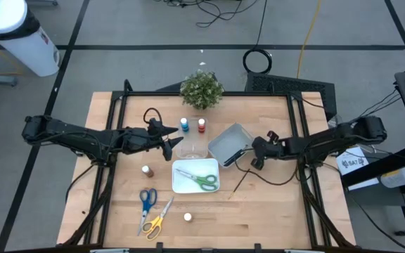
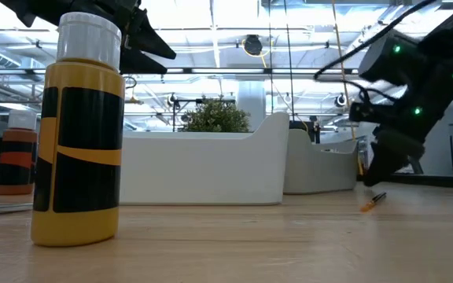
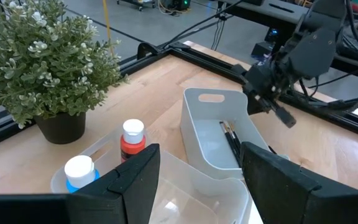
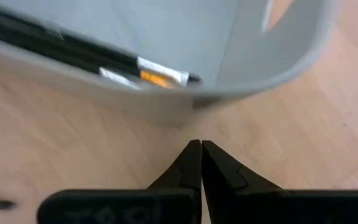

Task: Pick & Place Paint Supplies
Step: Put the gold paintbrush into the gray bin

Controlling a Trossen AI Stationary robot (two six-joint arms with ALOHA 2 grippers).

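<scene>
Wood table (image 1: 273, 211) carries: potted plant (image 1: 202, 89), blue bottle (image 1: 184, 124), red bottle (image 1: 202, 125), brown bottle (image 1: 147, 171), yellow bottle (image 1: 187, 217), clear tray (image 1: 192, 147), grey tray (image 1: 228, 144), white tray (image 1: 188, 184) (green scissors (image 1: 201, 180) inside), blue scissors (image 1: 146, 202), yellow scissors (image 1: 156, 219), loose brush (image 1: 238, 183).

Green scissors (image 1: 204, 180) flat (white tray (image 1: 178, 185))

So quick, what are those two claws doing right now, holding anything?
Left gripper: open, holding nothing, above the clear tray.
Right gripper: closed, empty, beside the grey tray.
</scene>
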